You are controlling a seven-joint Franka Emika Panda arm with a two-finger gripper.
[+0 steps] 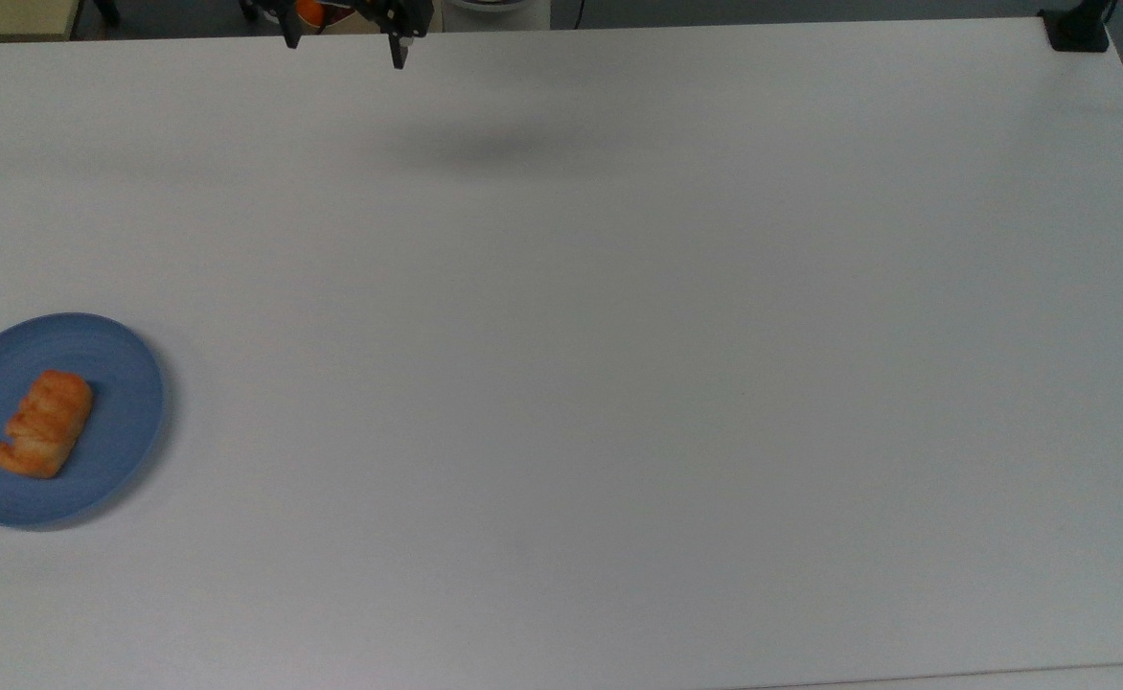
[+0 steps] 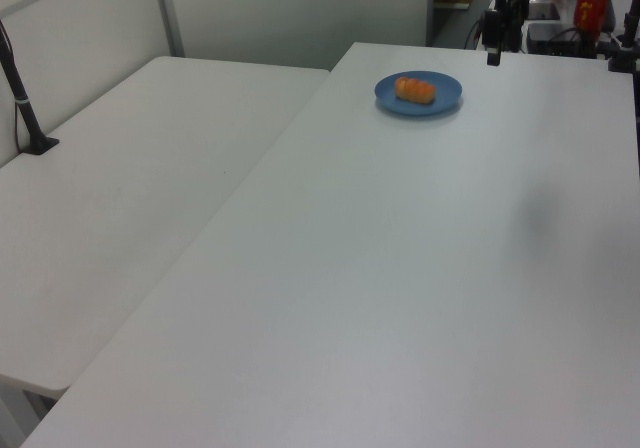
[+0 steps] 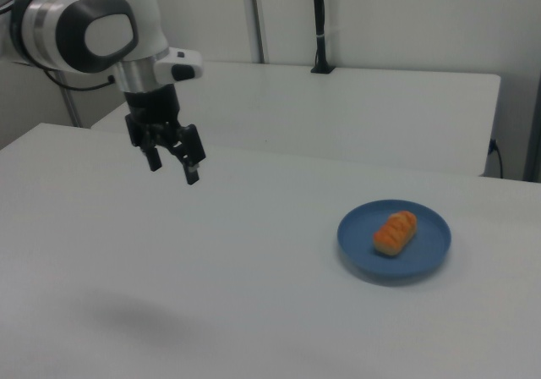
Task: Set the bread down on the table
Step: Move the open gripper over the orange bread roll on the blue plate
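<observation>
The golden-orange bread (image 1: 43,424) (image 2: 415,89) (image 3: 395,232) lies on a round blue plate (image 1: 121,422) (image 2: 445,96) (image 3: 427,256) at the top view's left edge. My gripper (image 1: 344,53) (image 3: 174,168) hangs open and empty, high above the white table (image 1: 619,383) (image 3: 211,294), near the far edge in the top view. In the right view it is well to the left of the plate. In the left view the gripper (image 2: 493,56) hangs just right of the plate.
A second white table (image 2: 110,198) (image 3: 355,108) adjoins this one. A black clamp post (image 1: 1077,29) (image 3: 319,24) stands at a corner. A red-capped bottle (image 2: 590,3) sits past the far edge in the left view. A faint shadow (image 1: 494,149) lies on the table.
</observation>
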